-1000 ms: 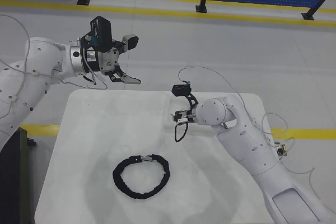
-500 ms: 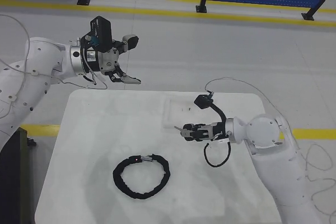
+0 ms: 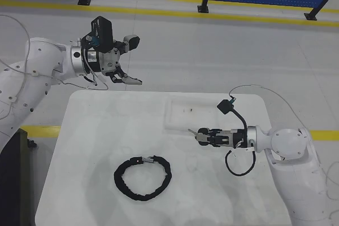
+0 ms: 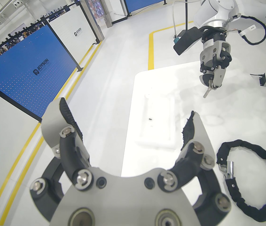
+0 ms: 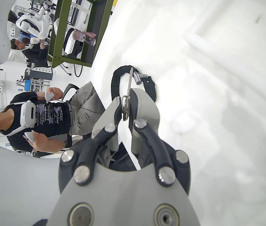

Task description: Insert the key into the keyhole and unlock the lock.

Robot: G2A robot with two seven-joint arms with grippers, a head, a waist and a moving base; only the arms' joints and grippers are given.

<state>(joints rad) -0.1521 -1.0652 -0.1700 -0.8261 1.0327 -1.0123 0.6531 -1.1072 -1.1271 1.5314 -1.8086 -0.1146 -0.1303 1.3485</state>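
The white table [image 3: 90,130] is mostly bare, leaving open room between tray [image 3: 169,113] and lock [image 3: 141,196]. The lock, a black cable loop, lies flat near the front edge. The left gripper [image 4: 127,109] hangs spread wide past the far edge, probably to keep clear. The right gripper [image 3: 199,136] is clamped on the key [image 3: 191,132], blade pointing lockward, well apart from it.

I count one black fabric-sleeved cable lock [image 3: 119,178], one small silver metal key [image 4: 207,91], and seemingly one shallow white tray [image 3: 181,116].
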